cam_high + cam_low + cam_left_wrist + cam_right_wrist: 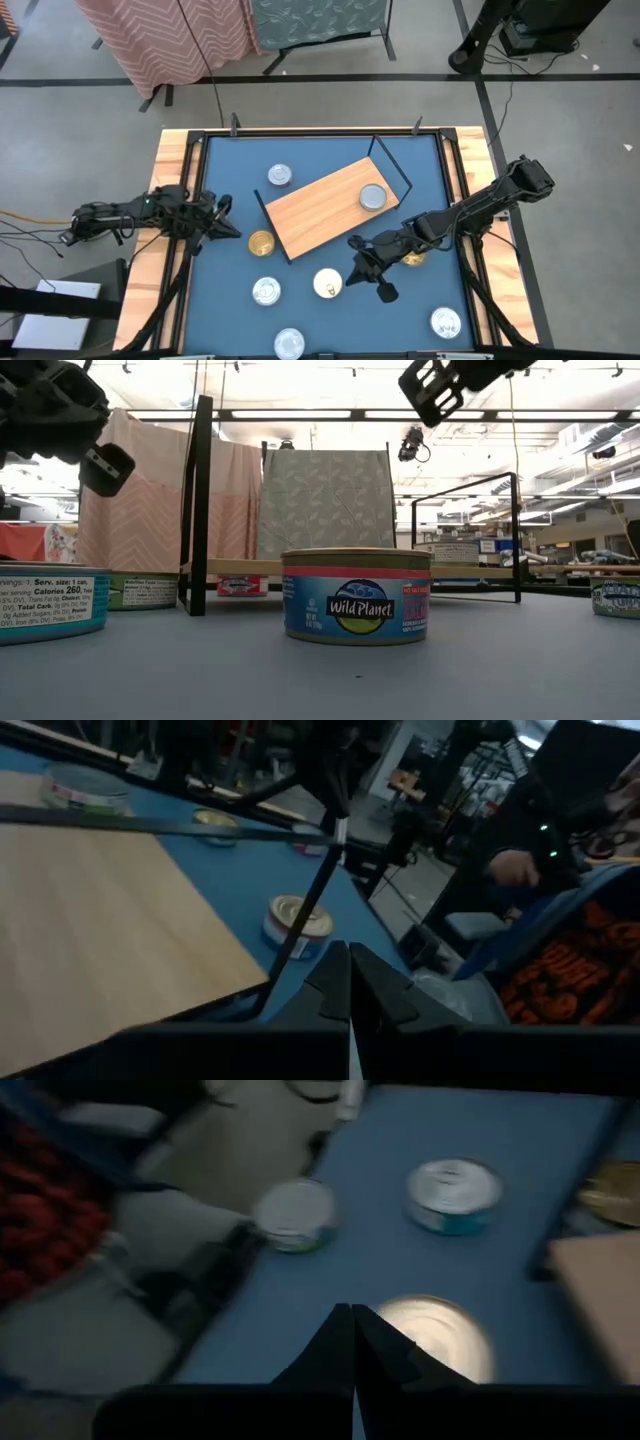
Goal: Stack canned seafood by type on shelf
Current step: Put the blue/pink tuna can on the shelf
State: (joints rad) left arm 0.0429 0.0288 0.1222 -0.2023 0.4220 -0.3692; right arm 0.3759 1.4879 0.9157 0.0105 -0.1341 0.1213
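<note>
The shelf [325, 208], a light-wood board on black wire end frames, stands slantwise on the blue table; one silver-lidded can [372, 197] sits on its right end. Other cans of the canned seafood lie flat on the table: silver [279, 176], gold [261, 242], pale [328, 284], silver [266, 291]. My left gripper [230, 228] is shut, at the table's left side, pointing at the shelf's left end [150, 920]. My right gripper [356, 262] is shut, raised above the table [440, 385], just right of the pale-lidded can [435, 1342].
More cans stand near the front edge [289, 343] and front right [446, 322]; a gold one [413, 258] is partly under my right arm. In the low view a blue-labelled can [357, 596] stands in front of the shelf. A wooden rim [170, 160] borders the table.
</note>
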